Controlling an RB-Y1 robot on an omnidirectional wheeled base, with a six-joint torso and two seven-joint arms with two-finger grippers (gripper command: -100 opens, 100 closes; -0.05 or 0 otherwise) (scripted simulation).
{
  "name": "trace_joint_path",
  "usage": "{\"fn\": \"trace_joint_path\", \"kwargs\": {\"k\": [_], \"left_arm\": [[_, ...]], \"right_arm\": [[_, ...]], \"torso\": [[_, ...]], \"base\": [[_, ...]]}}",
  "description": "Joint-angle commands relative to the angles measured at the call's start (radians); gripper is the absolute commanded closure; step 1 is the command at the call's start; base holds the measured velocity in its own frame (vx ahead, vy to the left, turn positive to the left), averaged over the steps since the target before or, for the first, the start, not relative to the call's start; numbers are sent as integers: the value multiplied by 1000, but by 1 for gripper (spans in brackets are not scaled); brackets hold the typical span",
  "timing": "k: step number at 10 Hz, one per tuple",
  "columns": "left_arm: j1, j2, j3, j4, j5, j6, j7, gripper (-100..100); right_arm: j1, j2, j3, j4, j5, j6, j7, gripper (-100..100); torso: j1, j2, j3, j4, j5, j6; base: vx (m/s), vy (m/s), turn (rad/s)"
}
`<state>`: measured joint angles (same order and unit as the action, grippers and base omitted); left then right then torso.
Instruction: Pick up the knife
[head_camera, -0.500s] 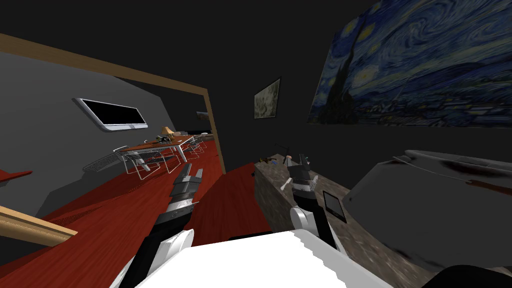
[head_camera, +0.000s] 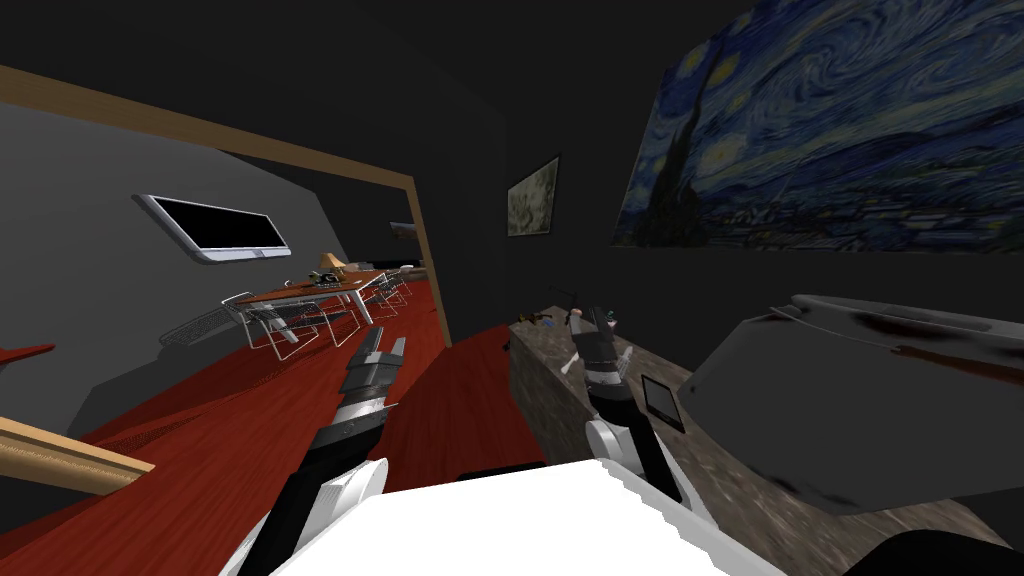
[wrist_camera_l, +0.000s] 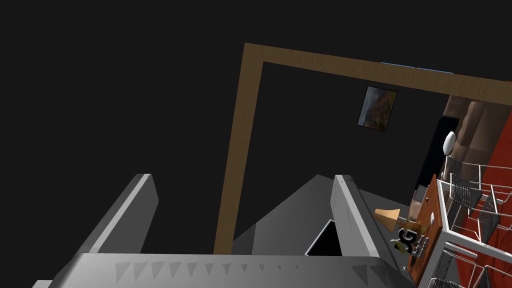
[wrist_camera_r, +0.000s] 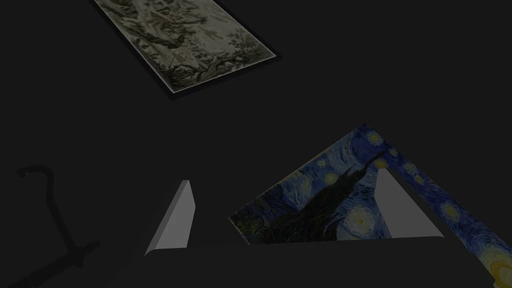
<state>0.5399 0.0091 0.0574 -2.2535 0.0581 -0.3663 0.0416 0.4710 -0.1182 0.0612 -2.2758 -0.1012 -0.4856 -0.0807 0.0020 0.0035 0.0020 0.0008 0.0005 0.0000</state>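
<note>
A stone-topped counter (head_camera: 545, 375) runs along the dark wall on my right. A thin white piece (head_camera: 570, 366), possibly the knife, lies on the counter just beside my right gripper (head_camera: 598, 322); I cannot tell for sure what it is. Small items (head_camera: 540, 320) sit at the counter's far end. The right gripper (wrist_camera_r: 283, 176) hovers over the counter, open and empty, pointing at the wall. My left gripper (head_camera: 385, 347) is held over the red floor left of the counter, also open (wrist_camera_l: 241, 177) with nothing between its fingers.
A large grey rounded object (head_camera: 850, 400) takes up the counter's near right, with a small black panel (head_camera: 660, 400) beside my right forearm. A thin dark tap (head_camera: 570, 295) stands at the far end. A wooden door frame (head_camera: 430, 260) opens onto a dining table (head_camera: 320, 290) with wire chairs.
My view has shifted slightly. The right gripper has edged a little forward and left over the counter. The left arm has not moved.
</note>
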Motion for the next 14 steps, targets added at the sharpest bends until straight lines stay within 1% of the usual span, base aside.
{"fn": "trace_joint_path", "kwargs": {"k": [1, 3, 4, 5, 6, 7, 9, 10, 11, 12, 14], "left_arm": [[0, 0, 0, 0, 0, 0, 0, 0], [0, 0, 0, 0, 0, 0, 0, 0], [0, 0, 0, 0, 0, 0, 0, 0], [0, 0, 0, 0, 0, 0, 0, 0], [0, 0, 0, 0, 0, 0, 0, 0], [0, 0, 0, 0, 0, 0, 0, 0], [0, 0, 0, 0, 0, 0, 0, 0], [0, 0, 0, 0, 0, 0, 0, 0], [0, 0, 0, 0, 0, 0, 0, 0], [0, 0, 0, 0, 0, 0, 0, 0], [0, 0, 0, 0, 0, 0, 0, 0]], "right_arm": [[-2, -45, 11, 1, 10, -15, 16, -100], [-5, -106, 36, 9, 30, -47, 50, -100], [-5, -121, 36, 9, 30, -47, 50, -100], [-7, -159, 51, 14, 42, -65, 71, -100], [-10, -186, 68, 21, 54, -82, 93, -100], [-10, -203, 68, 21, 54, -82, 93, -100], [-18, -270, 106, 38, 80, -119, 146, -100], [-18, -293, 106, 38, 80, -119, 146, -100], [-23, -328, 127, 47, 93, -138, 176, -100], [-23, -341, 127, 47, 93, -138, 176, -100], [-35, -415, 176, 69, 121, -176, 237, -100]], "torso": [[0, 0, 0, 0, 0, 0], [0, 0, 0, 0, 0, 0], [1, 0, 0, 0, 0, 0], [1, 0, 0, 0, 0, 0], [0, -1, 0, 0, 0, 0], [0, -1, 0, 0, 0, 0], [0, -2, -1, 0, 0, 0], [0, -1, -1, 0, 0, 0], [0, -2, -1, 0, 0, 0], [0, -2, -1, 0, 0, 0], [0, -3, -2, -1, 0, 0]], "base": [[-37, 28, -19], [-54, 44, -40], [-46, 40, -16], [-35, 26, -20], [-43, 31, -37], [-33, 25, -15], [-32, 33, -20], [-27, 27, -13], [-19, 26, -16], [-12, 21, -8], [-16, 38, -15]]}}
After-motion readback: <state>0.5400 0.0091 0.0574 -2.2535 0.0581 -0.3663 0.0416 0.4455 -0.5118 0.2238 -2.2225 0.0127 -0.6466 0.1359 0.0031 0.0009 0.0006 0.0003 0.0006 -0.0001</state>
